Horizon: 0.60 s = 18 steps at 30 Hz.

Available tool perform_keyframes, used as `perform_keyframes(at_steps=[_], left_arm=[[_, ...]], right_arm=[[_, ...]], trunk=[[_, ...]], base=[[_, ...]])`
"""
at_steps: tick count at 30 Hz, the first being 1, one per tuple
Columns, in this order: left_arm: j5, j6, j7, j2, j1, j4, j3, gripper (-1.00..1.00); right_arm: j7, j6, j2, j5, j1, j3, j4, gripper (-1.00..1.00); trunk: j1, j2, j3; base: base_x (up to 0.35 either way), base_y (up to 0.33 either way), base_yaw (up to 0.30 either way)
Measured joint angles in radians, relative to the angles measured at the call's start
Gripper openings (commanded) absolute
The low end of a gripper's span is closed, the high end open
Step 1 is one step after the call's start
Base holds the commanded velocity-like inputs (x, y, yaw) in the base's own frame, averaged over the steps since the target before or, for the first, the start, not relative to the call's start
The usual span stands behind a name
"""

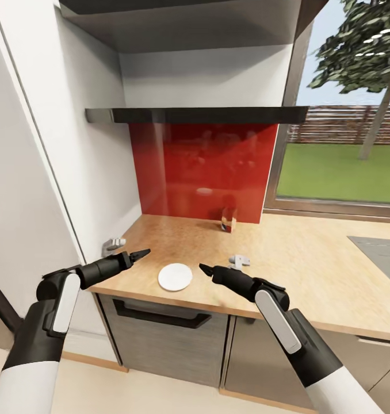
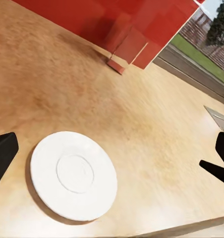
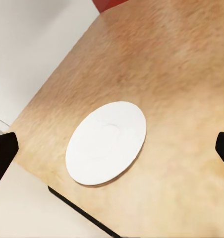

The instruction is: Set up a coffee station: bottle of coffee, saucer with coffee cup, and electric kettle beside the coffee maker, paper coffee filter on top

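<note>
One white saucer [image 1: 175,276] lies flat on the wooden tabletop [image 1: 287,259], close to its front edge and between the two arms. It is round and plain, with a shallow circular well at its centre that shows most clearly in the left wrist view [image 2: 74,174]; the right wrist view [image 3: 106,142] shows it as a smooth white disc just inside the tabletop's edge.

In the head view the left pincer [image 1: 142,253] hangs near the saucer on its left, its dark tips drawn to a point with no gap visible, holding nothing and touching nothing. The right pincer [image 1: 205,268] hangs near the saucer on its right, likewise narrowed to a point and empty. Both are apart from the saucer. In each wrist view the finger parts appear only as dark shapes at the two side edges, so how far the fingers stand apart cannot be read there.

The head view also takes in a small clear container with a reddish base [image 1: 229,220] standing at the back by the red splashback [image 1: 203,169], a dark shelf [image 1: 195,114] above it, and a window onto lawn [image 1: 341,169]. The left wrist view catches the container [image 2: 124,49] against the red panel.
</note>
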Motion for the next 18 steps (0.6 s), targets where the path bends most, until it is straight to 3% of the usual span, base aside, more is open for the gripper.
perform_keyframes(at_steps=[12,18], left_arm=[[-0.003,0.0,0.014,-0.034,0.0,0.021,0.003,1.0],[-0.003,0.0,0.014,-0.037,0.0,0.029,0.007,1.0]], right_arm=[[0.0,0.0,0.0,0.001,0.004,0.001,0.003,1.0],[0.0,0.0,0.0,0.0,0.005,0.002,0.006,1.0]], trunk=[[0.0,0.0,0.0],[0.0,0.0,0.0]], base=[[0.15,0.0,-0.001],[0.025,0.0,-0.141]])
